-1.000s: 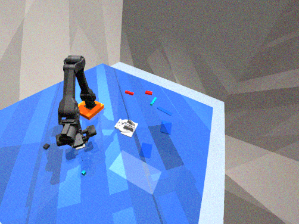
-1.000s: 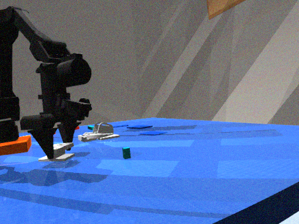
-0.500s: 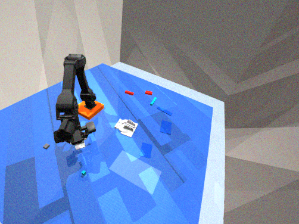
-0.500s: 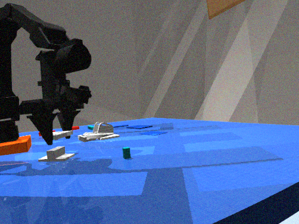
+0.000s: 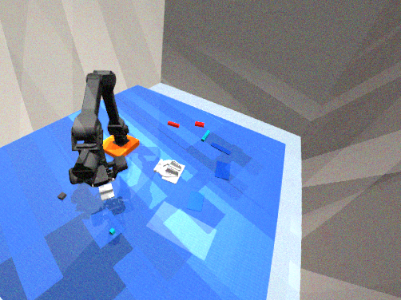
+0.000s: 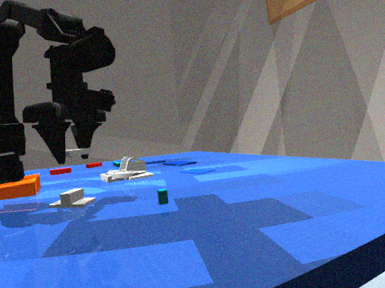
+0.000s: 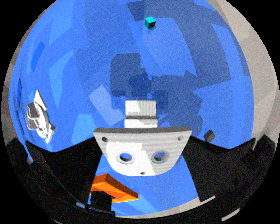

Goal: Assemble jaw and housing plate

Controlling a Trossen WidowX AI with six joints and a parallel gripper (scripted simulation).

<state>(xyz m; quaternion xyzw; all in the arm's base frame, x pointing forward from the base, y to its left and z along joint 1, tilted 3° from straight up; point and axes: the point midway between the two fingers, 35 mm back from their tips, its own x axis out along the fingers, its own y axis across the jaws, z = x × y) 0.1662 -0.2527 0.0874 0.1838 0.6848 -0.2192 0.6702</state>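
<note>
My gripper is shut on the white housing plate, which has two round holes. It holds the plate roughly level in the air, above a white stepped stand and apart from it. In the top view the arm mostly hides the plate. The white jaw assembly lies on the table to the side, apart from my gripper. Its jaws rest on a white base. The pins and the meshing of the teeth are too small to tell.
An orange block sits at the arm's base. A teal block and a dark block lie near the stand. Red pieces, a teal bar and a blue bar lie farther off.
</note>
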